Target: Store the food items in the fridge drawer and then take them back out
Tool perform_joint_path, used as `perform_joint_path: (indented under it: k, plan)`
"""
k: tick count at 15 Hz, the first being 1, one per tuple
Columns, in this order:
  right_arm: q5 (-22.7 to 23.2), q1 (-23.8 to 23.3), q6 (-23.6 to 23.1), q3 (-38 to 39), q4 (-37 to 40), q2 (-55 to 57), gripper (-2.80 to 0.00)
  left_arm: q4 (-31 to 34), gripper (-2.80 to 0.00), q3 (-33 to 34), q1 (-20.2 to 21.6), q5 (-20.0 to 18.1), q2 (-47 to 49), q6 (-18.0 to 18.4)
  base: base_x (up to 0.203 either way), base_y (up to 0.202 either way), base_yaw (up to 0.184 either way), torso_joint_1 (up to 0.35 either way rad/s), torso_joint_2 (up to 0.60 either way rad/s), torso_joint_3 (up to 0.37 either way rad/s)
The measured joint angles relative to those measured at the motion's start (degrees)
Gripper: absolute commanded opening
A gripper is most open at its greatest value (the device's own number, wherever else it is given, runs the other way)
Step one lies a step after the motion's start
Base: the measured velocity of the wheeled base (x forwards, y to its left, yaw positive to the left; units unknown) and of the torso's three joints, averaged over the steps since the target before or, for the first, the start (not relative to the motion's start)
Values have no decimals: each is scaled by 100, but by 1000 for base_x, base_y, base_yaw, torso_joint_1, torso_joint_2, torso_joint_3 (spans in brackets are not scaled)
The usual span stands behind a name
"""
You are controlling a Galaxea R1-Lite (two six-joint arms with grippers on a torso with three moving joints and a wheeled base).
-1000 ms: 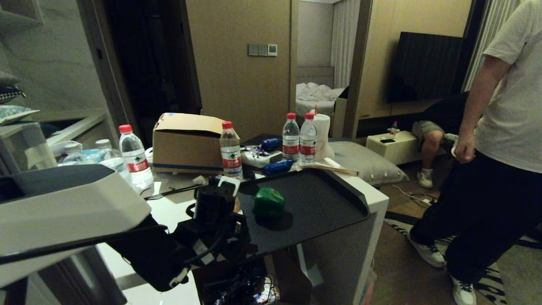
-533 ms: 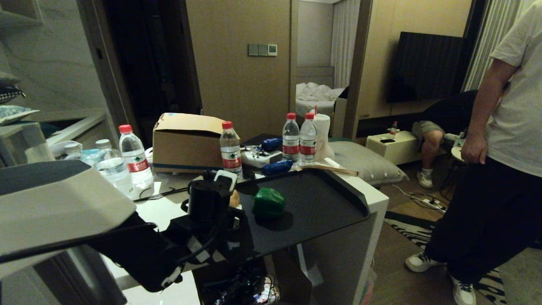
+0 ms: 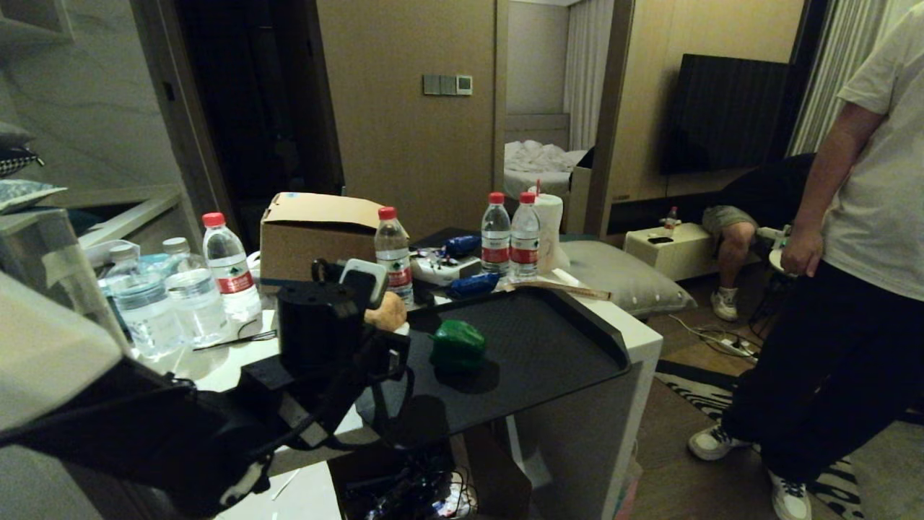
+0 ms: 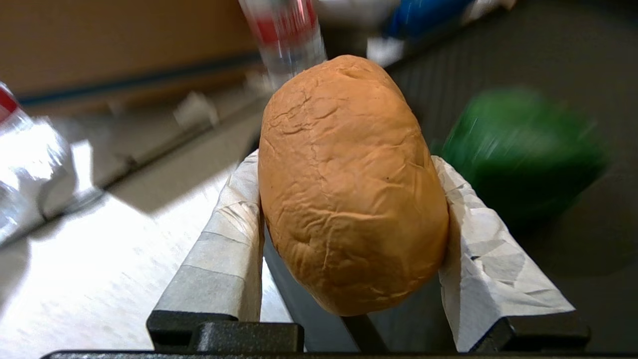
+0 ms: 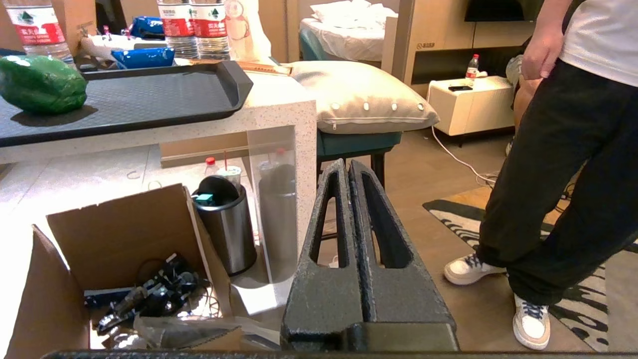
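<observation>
Left gripper [image 4: 349, 209] raised and shifted left since earlier frame, tan-brown bun [image 3: 385, 312] lifted with it, now clear above left edge of dark tray [image 3: 548, 361]; standing person [image 3: 852, 238] also shifted stance
Jaws spread wide, taped fingers [image 4: 234, 224] pressed on both sides of bun: firm hold
Green food item [image 3: 458, 345] rests on tray, near bun, not touching
Water bottles [image 3: 229, 263] and cardboard box [image 3: 317, 242] behind
Right gripper [image 5: 349, 199] parked low beside table, jaws fully closed, empty
Fridge drawer not identifiable
</observation>
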Motion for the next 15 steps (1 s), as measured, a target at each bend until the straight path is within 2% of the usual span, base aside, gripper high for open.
perform_joint_path:
  k: [5,9,13,15]
  plan:
    - [7,0,-49,0,-11,0,-280,368,-280,47,-5,-561,-1276,7,0,0,0,0,0,0]
    - [4,0,-16,0,-11,0,-280,815,-280,435,-5,-1062,-2564,-6,0,0,0,0,0,0]
    - [4,0,-24,0,-11,0,-280,1204,-280,1112,-2,-1167,-3913,-26,0,0,0,0,0,0]
    - [0,0,-6,0,-9,0,-280,1538,-280,1348,30,-1071,-4574,-24,0,0,0,0,0,0]
